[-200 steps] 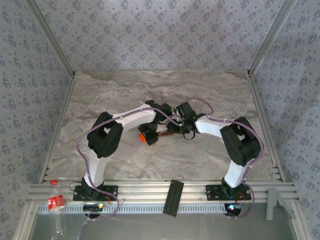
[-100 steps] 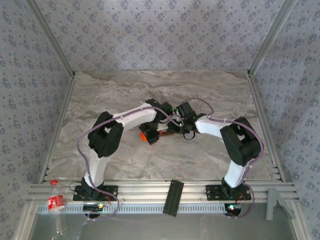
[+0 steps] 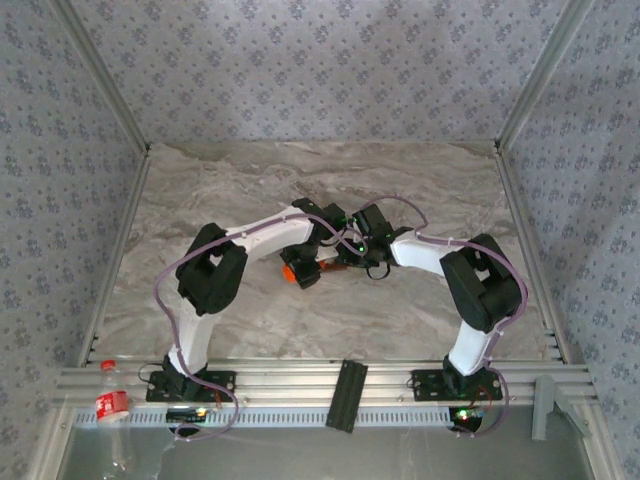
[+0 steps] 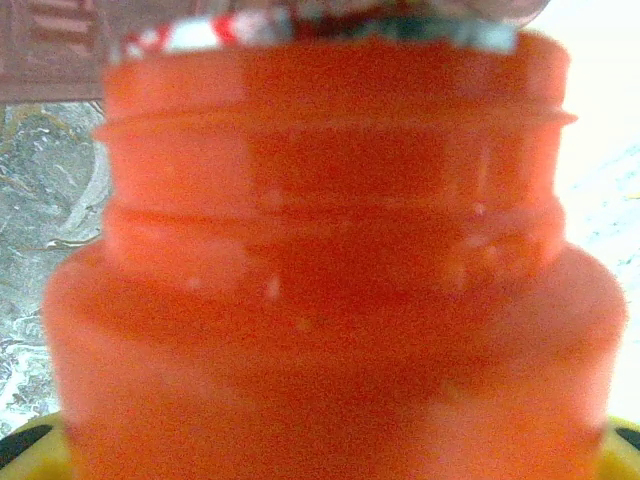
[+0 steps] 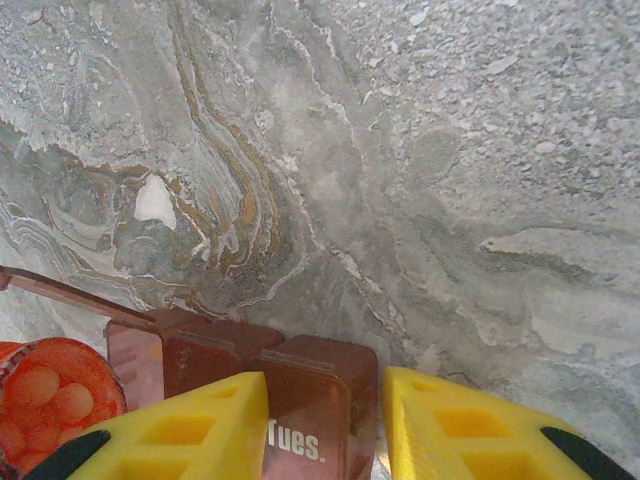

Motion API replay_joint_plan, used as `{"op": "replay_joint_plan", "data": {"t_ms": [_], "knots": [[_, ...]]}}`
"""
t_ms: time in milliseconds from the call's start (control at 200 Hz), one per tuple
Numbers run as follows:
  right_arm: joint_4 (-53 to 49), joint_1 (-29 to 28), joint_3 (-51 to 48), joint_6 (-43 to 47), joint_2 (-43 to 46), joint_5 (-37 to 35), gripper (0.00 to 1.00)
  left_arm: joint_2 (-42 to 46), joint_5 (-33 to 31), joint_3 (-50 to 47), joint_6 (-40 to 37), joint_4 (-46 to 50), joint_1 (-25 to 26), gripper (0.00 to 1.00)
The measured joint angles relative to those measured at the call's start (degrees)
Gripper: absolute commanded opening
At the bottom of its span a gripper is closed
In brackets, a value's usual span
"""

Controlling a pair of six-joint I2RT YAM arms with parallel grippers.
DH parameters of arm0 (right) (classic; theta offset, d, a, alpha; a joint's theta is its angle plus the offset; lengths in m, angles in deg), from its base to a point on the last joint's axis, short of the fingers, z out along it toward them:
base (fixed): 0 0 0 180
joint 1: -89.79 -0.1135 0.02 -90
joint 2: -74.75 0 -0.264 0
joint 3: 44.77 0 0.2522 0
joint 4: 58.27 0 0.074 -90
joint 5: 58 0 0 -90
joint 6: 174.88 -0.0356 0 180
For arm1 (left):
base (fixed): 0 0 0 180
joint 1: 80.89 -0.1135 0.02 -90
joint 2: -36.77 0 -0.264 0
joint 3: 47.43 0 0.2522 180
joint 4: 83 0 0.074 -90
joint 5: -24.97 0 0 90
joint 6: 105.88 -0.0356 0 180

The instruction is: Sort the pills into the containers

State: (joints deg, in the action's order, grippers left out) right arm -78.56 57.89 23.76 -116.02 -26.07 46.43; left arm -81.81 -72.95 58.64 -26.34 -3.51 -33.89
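Note:
In the left wrist view the orange bottle [image 4: 330, 280] looms blurred and very close, its neck pointing up, and my left gripper [image 4: 320, 445] is shut on its body. From above, that gripper [image 3: 303, 268] holds the bottle [image 3: 289, 272] at the table's middle. My right gripper [image 5: 325, 420] is shut on the end box, marked "Tues.", of the dark reddish-brown containers [image 5: 315, 375]. Seen from above, the right gripper [image 3: 346, 258] meets the left one over the containers [image 3: 327, 264]. Rounded pills [image 5: 50, 400] show inside the bottle's orange round end, just left of the containers.
The marble table [image 3: 420, 190] is walled by patterned panels. On the near rail lie a clear plastic bottle with a red label [image 3: 112, 405], a black strip [image 3: 347, 393] and a grey bracket [image 3: 548, 402].

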Motion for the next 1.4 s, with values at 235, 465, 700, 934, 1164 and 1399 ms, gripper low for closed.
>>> {"op": "replay_joint_plan", "data": {"t_ms": [235, 465, 700, 934, 1164, 1399], "knots": [[0.00, 0.00, 0.00, 0.00, 0.00, 0.00, 0.37, -0.02, -1.60, -0.57, 0.00, -0.98, 0.04, 0.00], [-0.02, 0.00, 0.00, 0.00, 0.00, -0.02, 0.37, -0.02, -4.02, -1.27, -0.02, -2.19, 0.37, 0.00], [-0.02, 0.00, 0.00, 0.00, 0.00, -0.02, 0.37, -0.02, -4.00, -1.31, -0.02, -2.34, 0.37, 0.00], [-0.04, 0.04, 0.00, 0.00, 0.00, -0.02, 0.37, 0.04, 1.11, -1.31, 0.00, -1.86, -0.57, 0.00], [-0.02, 0.00, 0.00, 0.00, 0.00, -0.02, 0.37, 0.07, 5.20, -1.31, -0.04, -1.22, -1.64, 0.00], [0.00, 0.00, 0.00, 0.00, 0.00, 0.00, 0.37, 0.07, 6.84, -1.22, 0.02, -0.70, -2.29, 0.00]]}}
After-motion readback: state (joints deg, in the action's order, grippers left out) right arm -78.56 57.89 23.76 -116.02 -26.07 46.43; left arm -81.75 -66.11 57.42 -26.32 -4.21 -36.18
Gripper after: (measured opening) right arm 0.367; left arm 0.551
